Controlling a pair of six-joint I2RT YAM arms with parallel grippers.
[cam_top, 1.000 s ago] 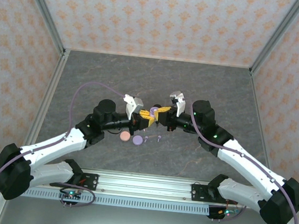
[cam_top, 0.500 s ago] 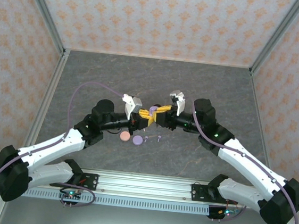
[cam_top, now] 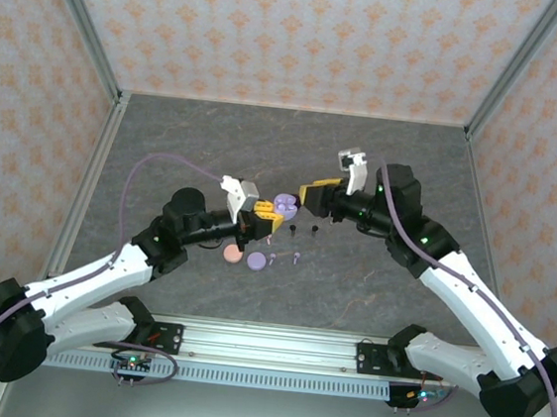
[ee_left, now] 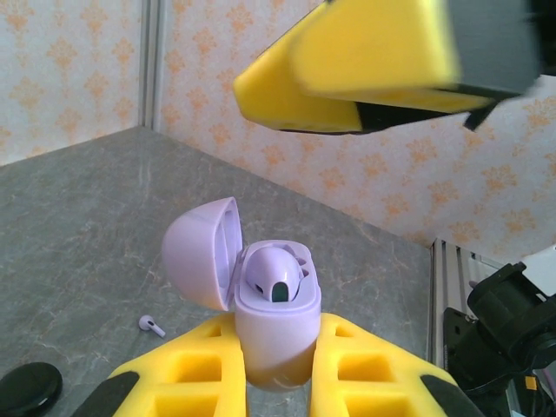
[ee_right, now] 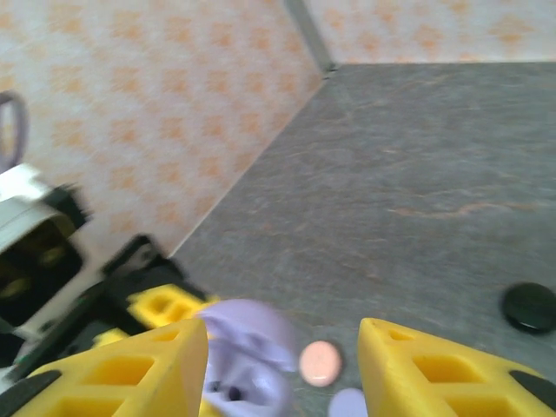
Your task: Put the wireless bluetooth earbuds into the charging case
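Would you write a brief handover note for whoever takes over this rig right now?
Left gripper: shut on the open lilac case.
Right gripper: open, empty, close to that case.
Done: one lilac bud sits in the case.
Left: loose lilac buds and black buds lie on the table, near a pink round case and a lilac round case; they need casing, lids shut.

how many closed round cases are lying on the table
3: a pink case and a lilac case side by side just on the near side of the left gripper, and a black case apart from them. Others may be hidden under the arms.
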